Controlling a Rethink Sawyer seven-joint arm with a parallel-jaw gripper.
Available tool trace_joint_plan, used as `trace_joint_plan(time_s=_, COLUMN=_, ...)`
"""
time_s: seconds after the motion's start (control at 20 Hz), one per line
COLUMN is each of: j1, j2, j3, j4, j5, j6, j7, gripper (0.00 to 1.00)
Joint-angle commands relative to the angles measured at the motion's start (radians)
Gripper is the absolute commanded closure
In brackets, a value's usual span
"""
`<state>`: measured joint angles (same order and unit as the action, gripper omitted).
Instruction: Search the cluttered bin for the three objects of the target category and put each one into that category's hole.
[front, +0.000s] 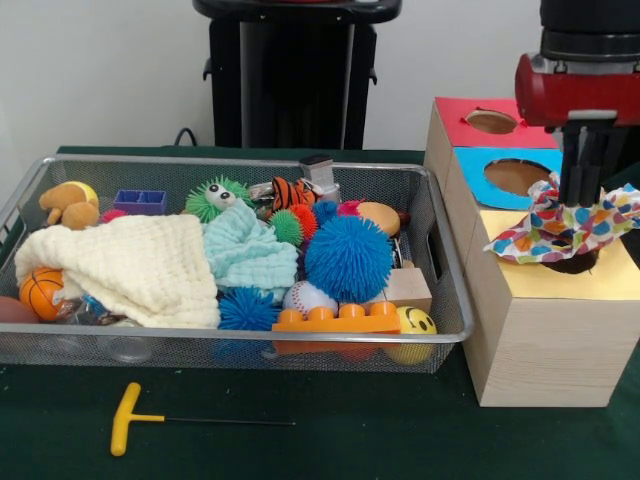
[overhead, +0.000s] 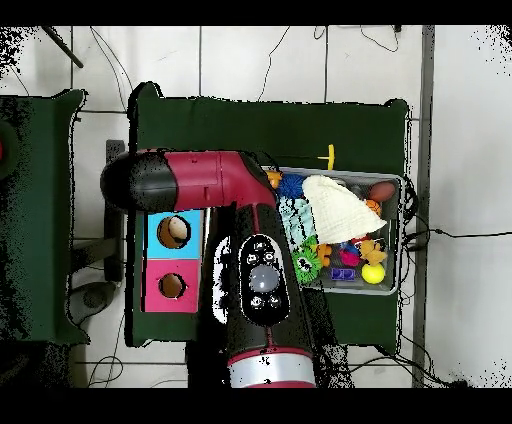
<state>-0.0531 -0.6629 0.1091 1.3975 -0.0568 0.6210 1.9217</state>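
Note:
My gripper (front: 580, 195) is at the right, straight above the yellow-topped wooden box (front: 600, 280). It is shut on the white polka-dot cloth (front: 560, 230), which bunches up round the fingertips and drapes over the yellow top. The dark round hole (front: 575, 264) shows just under the cloth. The wire mesh bin (front: 440, 250) stands to the left, full of toys. The braided rope ring is hidden. In the overhead view the arm (overhead: 260, 280) covers the gripper and the yellow box; the bin (overhead: 398, 235) lies to its right.
In the bin lie a cream cloth (front: 130, 265), a mint cloth (front: 245, 250), blue (front: 348, 258) and green (front: 215, 198) spiky balls, an orange block (front: 335, 320) and a small basketball (front: 40, 292). Blue-topped (front: 515, 176) and red-topped (front: 490, 121) holes sit behind the yellow box. A yellow-handled tool (front: 125, 418) lies in front.

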Motion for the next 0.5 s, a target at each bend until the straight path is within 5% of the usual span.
trace_joint_plan(time_s=0.05, j1=-0.052, j2=0.072, j3=0.101, j4=-0.022, j5=-0.049, j6=-0.014, j7=-0.071, gripper=1.00)
trace_joint_plan(time_s=0.5, j1=-0.044, j2=0.053, j3=0.092, j4=0.027, j5=-0.056, j6=-0.009, j7=-0.032, gripper=1.00)
